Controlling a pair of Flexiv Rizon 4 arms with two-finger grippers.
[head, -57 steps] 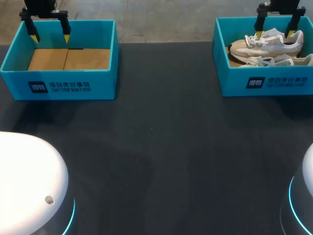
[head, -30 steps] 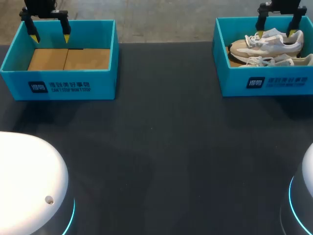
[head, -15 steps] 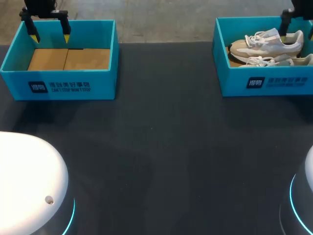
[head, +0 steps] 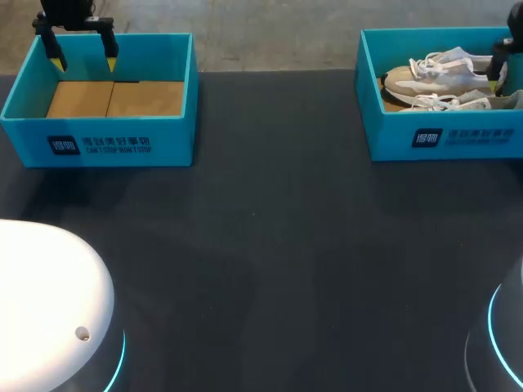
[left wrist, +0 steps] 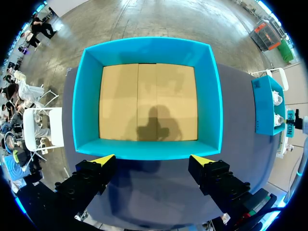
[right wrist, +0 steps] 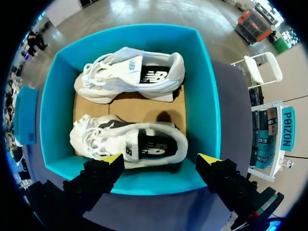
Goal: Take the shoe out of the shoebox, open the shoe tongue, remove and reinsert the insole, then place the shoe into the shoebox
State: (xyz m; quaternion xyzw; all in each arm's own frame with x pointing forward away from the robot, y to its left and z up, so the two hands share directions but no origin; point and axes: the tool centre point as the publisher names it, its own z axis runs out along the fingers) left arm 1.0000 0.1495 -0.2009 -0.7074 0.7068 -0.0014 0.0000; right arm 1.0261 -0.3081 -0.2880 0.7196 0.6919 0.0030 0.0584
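Two white and beige shoes lie side by side in the right teal shoebox (head: pixel 441 139), one shoe (head: pixel 441 73) at the back and the other shoe (head: pixel 470 100) in front. In the right wrist view my right gripper (right wrist: pixel 160 159) hangs open above the box wall (right wrist: pixel 202 106), beside the nearer shoe (right wrist: pixel 127 142); the farther shoe (right wrist: pixel 130 77) lies beyond. The head view shows only one of its fingers (head: pixel 496 64), at the box's right end. My left gripper (head: pixel 82 57) hovers open over the back of the left shoebox (head: pixel 98 143), holding nothing.
The left shoebox (left wrist: pixel 147 48) holds only its brown cardboard floor (left wrist: pixel 147 101). My left gripper (left wrist: pixel 152 159) is above that box's wall. Dark tabletop (head: pixel 270 245) stretches between and in front of the boxes. White robot bases sit at the near corners.
My right gripper has slid to the right across the shoebox, from above the back shoe's middle to the box's right end, still open. The left arm has not moved.
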